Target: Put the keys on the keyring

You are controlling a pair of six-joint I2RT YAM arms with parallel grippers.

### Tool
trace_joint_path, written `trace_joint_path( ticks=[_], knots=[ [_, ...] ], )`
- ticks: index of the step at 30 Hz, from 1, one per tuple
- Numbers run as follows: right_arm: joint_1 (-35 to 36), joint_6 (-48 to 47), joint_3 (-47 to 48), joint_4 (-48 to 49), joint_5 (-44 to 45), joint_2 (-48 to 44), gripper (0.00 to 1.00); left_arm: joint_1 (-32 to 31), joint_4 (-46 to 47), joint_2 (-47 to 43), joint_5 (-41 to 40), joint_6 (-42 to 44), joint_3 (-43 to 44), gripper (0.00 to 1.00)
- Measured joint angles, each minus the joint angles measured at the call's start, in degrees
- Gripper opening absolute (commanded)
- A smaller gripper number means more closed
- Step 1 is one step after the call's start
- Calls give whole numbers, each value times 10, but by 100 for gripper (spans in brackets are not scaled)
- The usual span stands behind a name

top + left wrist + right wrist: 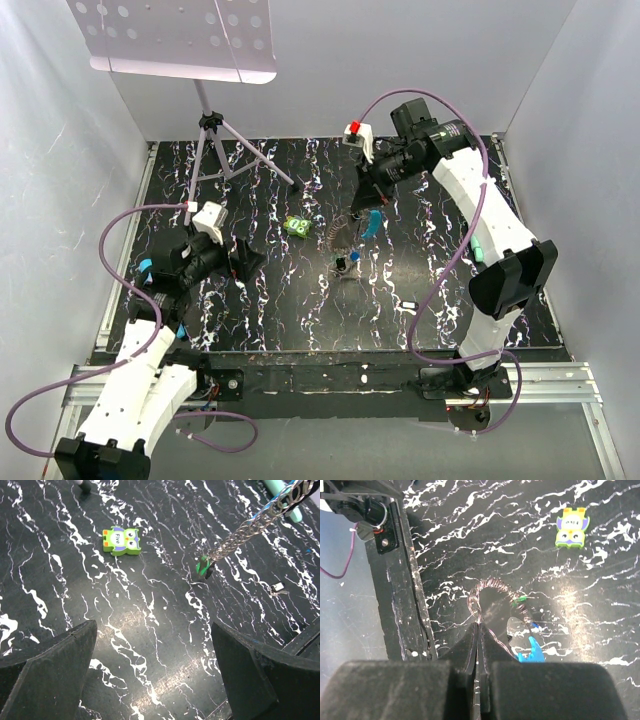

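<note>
My right gripper (479, 626) is shut on the keyring's thin grey chain (492, 586) and holds it lifted above the table; in the top view this gripper (368, 196) is at the back centre. The chain (245, 527) hangs down slanted. A green-headed key (202, 566) sits at its low end, by the table. It shows in the right wrist view too (520, 600), with a blue key (535, 626) and the blue clip (530, 652). My left gripper (155, 670) is open and empty, well above bare table left of the keys (348, 262).
A bright green owl-shaped piece (296, 227) lies left of the chain. A teal marker (478, 248) lies at the right. A small pale piece (408, 305) lies at front right. A tripod stand (215, 140) is at back left. White walls enclose the table.
</note>
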Motion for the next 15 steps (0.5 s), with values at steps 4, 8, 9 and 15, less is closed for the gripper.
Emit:
trace_joint_path(
  ticks=[4,8,9,15],
  knots=[
    [15,-13,17,-12,-15,0,1,0,22,-21,29,-2,-6,98],
    [33,-36,24,-30,-33,0,1,0,81,-67,84,-12,-42,98],
    [37,-42,25,-34,-37,0,1,0,98,-76,98,-17,-51,98],
    [57,-88,33,-63,-68,0,1,0,258,-82,205,-88,-100,98]
  ],
)
